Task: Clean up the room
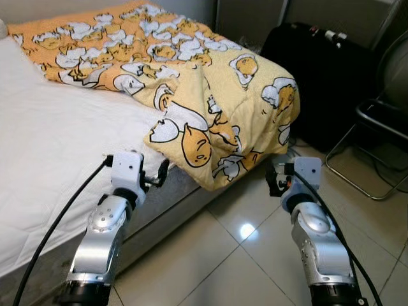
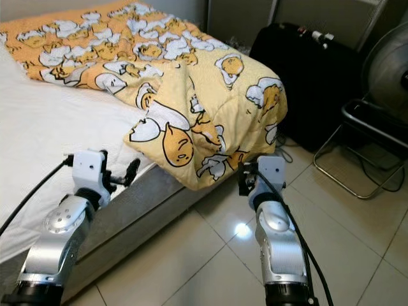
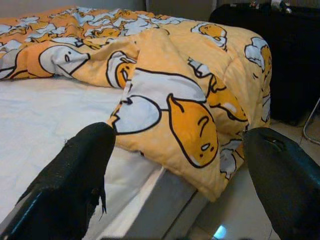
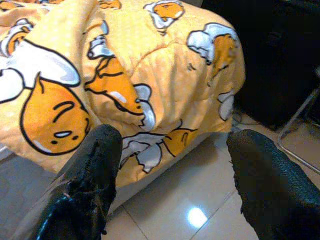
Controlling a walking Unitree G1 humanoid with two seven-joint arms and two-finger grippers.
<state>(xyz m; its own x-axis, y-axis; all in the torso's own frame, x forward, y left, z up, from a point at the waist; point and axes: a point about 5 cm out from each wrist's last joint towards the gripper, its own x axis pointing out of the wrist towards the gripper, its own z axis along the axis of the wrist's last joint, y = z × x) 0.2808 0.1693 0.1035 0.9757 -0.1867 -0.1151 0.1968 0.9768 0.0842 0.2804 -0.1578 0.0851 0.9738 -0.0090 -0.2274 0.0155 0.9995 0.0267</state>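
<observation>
Right now both arms are raised toward the foot of the bed (image 1: 44, 166), w/ the yellow-orange blanket (image 1: 210, 108) straight ahead. Blanket has a cartoon egg print; it lies bunched across the far part of the white sheet (image 1: 38, 134), and one folded corner droops over the mattress corner, hanging down the bed's side w/o reaching the tiled floor (image 1: 210, 255).

Left gripper (image 3: 180, 150): fingers (image 3: 82, 170) spread wide, nothing between them. It hovers at the bed edge, just short of the hanging blanket corner, not touching it.

Right gripper (image 4: 172, 160): fingers (image 4: 92, 165) also spread wide, empty. It's over the floor beside the bed, near the lower hem of the drooping fold, apart from it.

A light glare spot shows on the tiles between the two arms.

Beyond the bed corner, on the robot's right, a black bag or suitcase (image 1: 319, 83) stands against the wall; can't tell which. Further right is a chair w/ a bent metal tube frame (image 1: 363, 172). Black cables (image 1: 57, 223) run along both silver forearms.
</observation>
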